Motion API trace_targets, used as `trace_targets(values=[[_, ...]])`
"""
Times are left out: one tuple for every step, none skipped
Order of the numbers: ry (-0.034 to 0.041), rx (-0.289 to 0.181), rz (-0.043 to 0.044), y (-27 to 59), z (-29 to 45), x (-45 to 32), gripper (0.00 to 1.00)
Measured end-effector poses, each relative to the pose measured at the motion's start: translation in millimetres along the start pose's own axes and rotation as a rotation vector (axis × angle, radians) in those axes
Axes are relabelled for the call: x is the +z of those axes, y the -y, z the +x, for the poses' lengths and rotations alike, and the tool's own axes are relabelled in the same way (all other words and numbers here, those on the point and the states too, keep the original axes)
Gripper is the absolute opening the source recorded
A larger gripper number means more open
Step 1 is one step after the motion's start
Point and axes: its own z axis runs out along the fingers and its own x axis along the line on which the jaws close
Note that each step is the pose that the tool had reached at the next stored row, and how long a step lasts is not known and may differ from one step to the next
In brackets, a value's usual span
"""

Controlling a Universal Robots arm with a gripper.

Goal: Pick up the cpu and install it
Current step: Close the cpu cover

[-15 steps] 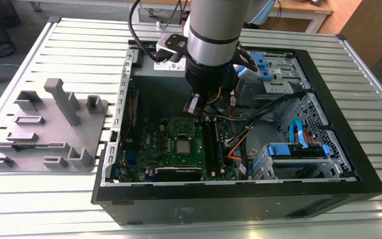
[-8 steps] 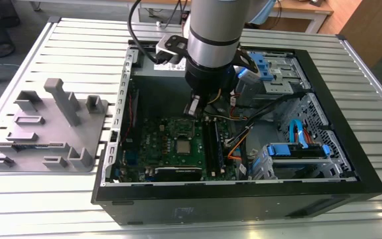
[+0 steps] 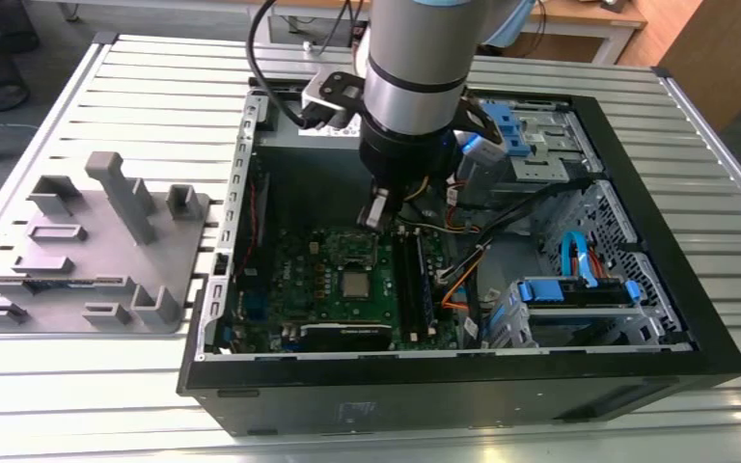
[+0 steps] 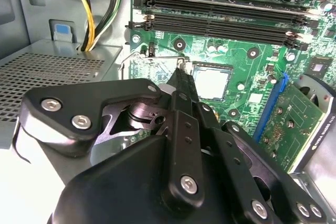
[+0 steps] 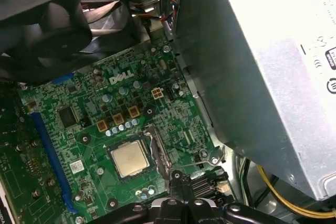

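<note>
The cpu [image 3: 354, 282] is a small square chip with a silver top. It lies flat in its socket on the green motherboard [image 3: 313, 289] inside the open computer case. Both wrist views show the cpu [image 4: 211, 82] [image 5: 130, 159] from above. My gripper [image 3: 377, 212] hangs over the board, a little to the side of the socket. Its black fingers [image 4: 181, 93] are pressed together to a narrow tip with nothing between them. My gripper's tip [image 5: 181, 182] is near the socket's open metal bracket [image 4: 152, 64] and apart from the chip.
A grey fixture plate [image 3: 88, 251] with upright blocks lies on the slatted table at the exterior view's left. Inside the case are a power supply [image 5: 262, 77], a black fan [image 5: 52, 19], memory slots [image 4: 220, 17], a graphics card [image 4: 294, 119], blue drive cages [image 3: 577, 289] and loose cables [image 4: 92, 9].
</note>
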Motion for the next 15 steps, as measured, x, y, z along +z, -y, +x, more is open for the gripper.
trace_targets(values=[[0.0, -0.002, -0.0001, 0.3, 0.6, 0.0, 0.11], [0.0, -0.003, -0.0001, 0.6, 1.2, 0.0, 0.11], [-0.0001, -0.005, -0.0002, 0.9, 1.9, -0.1, 0.11], [-0.0002, -0.007, -0.0002, 1.2, 2.7, -0.1, 0.11], [-0.0002, -0.009, -0.0003, 1.5, 3.4, -0.2, 0.11], [-0.0002, -0.011, -0.0003, 1.8, 4.1, -0.2, 0.11], [-0.0003, -0.012, -0.0004, 2.1, 4.8, -0.2, 0.11], [-0.0003, -0.014, -0.0004, 2.4, 5.5, -0.2, 0.11], [-0.0005, -0.016, -0.0005, 2.8, 6.2, -0.3, 0.11], [-0.0006, -0.018, -0.0006, 3.1, 7.0, -0.4, 0.11], [-0.0005, -0.02, -0.0006, 3.5, 7.8, -0.4, 0.11], [-0.0006, -0.022, -0.0007, 3.8, 8.5, -0.4, 0.11], [-0.0007, -0.023, -0.0007, 4.0, 9.1, -0.4, 0.11], [-0.0006, -0.025, -0.0007, 4.2, 9.6, -0.4, 0.11], [-0.0007, -0.026, -0.0007, 4.3, 9.8, -0.4, 0.11]])
